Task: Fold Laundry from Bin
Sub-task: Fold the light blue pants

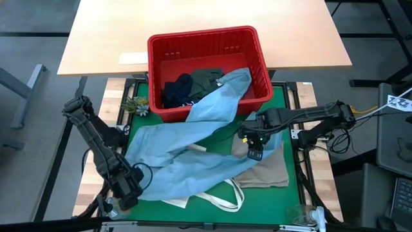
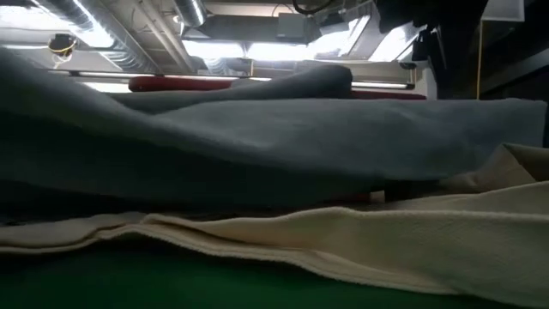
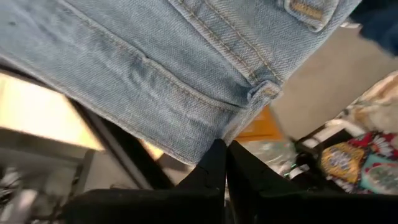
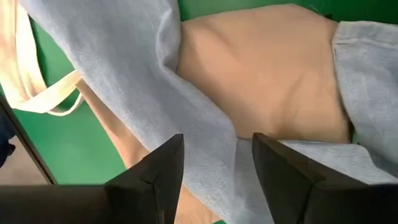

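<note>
The left gripper [image 1: 132, 187] is pinching the jeans [image 1: 193, 138] near the mat's front-left corner — they are trailing from the bin [image 1: 209, 67]; the right gripper [image 1: 255, 147] is hovering spread above them.

L arm bent low at near-left table corner, left gripper [image 1: 131, 187] w/ fingers [image 3: 219, 163] pinched tight together. R arm reaching in from right side, right gripper [image 1: 255, 149] pointed down, fingers [image 4: 163, 167] spread apart.

Bright overhead glare, blurred close cloth
</note>
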Controlling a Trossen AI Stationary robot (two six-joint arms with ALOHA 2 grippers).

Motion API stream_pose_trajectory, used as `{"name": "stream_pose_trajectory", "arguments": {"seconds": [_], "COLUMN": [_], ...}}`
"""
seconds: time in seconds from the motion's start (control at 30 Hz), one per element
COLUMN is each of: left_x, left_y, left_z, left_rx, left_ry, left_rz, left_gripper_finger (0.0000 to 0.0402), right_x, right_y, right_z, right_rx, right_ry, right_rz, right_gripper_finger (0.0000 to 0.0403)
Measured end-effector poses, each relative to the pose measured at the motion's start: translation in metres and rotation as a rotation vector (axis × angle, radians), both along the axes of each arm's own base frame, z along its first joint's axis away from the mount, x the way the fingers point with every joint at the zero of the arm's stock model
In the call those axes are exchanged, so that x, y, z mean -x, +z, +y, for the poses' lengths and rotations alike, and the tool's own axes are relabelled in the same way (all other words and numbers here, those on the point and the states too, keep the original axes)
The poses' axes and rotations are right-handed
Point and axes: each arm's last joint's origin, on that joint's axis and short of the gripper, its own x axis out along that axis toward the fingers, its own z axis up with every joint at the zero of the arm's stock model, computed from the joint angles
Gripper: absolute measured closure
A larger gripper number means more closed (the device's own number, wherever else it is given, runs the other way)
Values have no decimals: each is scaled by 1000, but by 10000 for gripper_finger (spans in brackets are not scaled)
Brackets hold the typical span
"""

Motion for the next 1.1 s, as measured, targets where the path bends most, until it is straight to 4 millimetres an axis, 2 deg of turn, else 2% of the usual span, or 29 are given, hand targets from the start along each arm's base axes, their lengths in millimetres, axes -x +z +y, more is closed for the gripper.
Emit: {"name": "stream_pose_trajectory", "arguments": {"seconds": [0.33, 0.6, 0.8, 0.97, 1.1], "left_x": [-7, -11, -19, -23, -26], "left_y": [-7, -35, -45, -44, -35], "left_z": [-29, -47, -47, -44, -40], "left_rx": [47, -21, -63, -29, -17], "left_ry": [7, -22, -2, -4, -1], "left_rz": [-203, -138, -119, -86, -134], "left_gripper_finger": [400, 341, 310, 310, 311], "right_x": [4, 6, 7, 10, 17], "right_y": [-17, -22, -22, -22, -21], "right_z": [2, 2, 2, 1, -1], "right_rx": [-82, -79, -77, -63, -18], "right_ry": [8, 7, 7, 9, 47], "right_rz": [63, 86, 97, 121, 176], "right_gripper_finger": [212, 212, 212, 212, 212]}}
